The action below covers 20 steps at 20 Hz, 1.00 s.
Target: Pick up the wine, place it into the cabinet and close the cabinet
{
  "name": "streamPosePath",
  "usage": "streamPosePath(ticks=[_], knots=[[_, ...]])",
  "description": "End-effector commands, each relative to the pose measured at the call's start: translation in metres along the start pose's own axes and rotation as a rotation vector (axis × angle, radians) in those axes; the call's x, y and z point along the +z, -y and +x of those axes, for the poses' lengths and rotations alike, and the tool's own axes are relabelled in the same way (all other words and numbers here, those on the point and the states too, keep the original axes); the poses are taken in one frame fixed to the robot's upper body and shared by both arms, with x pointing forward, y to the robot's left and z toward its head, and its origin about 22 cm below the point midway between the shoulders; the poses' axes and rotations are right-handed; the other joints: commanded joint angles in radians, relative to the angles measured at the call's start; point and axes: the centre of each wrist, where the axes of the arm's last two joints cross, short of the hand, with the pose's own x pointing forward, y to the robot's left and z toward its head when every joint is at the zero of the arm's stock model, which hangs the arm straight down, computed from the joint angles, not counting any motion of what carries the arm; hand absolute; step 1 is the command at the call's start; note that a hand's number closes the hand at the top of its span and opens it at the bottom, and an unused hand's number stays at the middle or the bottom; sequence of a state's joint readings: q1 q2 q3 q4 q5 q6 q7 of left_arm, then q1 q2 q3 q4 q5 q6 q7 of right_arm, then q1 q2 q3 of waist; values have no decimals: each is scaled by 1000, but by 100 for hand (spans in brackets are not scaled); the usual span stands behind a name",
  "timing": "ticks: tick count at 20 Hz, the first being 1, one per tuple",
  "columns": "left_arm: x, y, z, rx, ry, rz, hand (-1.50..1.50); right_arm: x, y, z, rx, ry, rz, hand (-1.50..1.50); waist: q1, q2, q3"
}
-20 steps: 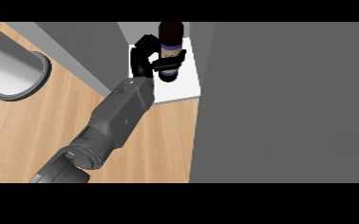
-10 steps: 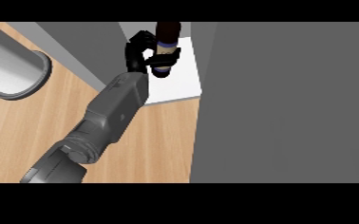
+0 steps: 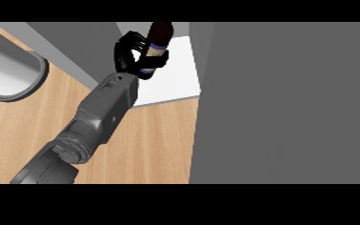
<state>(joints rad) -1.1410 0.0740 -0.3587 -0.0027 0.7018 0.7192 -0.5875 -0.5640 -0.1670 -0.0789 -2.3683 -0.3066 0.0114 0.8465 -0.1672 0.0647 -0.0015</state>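
Basin: a round grey basin (image 3: 15, 76) is sitting at 9 o'clock, well apart from the arm.
Left hand (image 3: 128, 57): its fingers are curling round the wine, clamping it from the 9 o'clock side.
Wine (image 3: 157, 40): it is hanging over the white cabinet shelf (image 3: 177, 78), its long axis running 7 to 1 o'clock; whether it is touching the shelf, I cannot tell.
Cabinet door (image 3: 281, 105): it is filling the 3 o'clock side, just beside the shelf, clear of the arm's way out toward 7 o'clock.
Right hand: it is not showing.

The left forearm (image 3: 102, 114) is showing as a grey, faceted casing, widening away from the wrist, with a rounded lighter collar and a darker grey block below it. The left hand (image 3: 126, 59) is presenting black throughout, with slender fingers.
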Motion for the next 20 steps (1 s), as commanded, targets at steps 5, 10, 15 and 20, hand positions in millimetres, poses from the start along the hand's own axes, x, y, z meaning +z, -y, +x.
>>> streamPosePath(ticks=[5, 10, 15, 20], knots=[[-5, -21, -19, -129, -14, 68, 150, 5, -6, 4, 4, 19, 47, -150, -8, 8, -2], [-5, -20, -19, -85, -19, -8, -150, 8, -4, 4, -8, 16, 36, -150, -14, 4, -2], [-9, -33, -27, -85, -55, -6, -150, 2, -4, 3, 9, 21, 29, -150, 2, 8, -4], [-22, -43, -19, -77, -44, 3, -150, 5, -4, 5, -11, 35, 23, -150, -2, 4, -3]])
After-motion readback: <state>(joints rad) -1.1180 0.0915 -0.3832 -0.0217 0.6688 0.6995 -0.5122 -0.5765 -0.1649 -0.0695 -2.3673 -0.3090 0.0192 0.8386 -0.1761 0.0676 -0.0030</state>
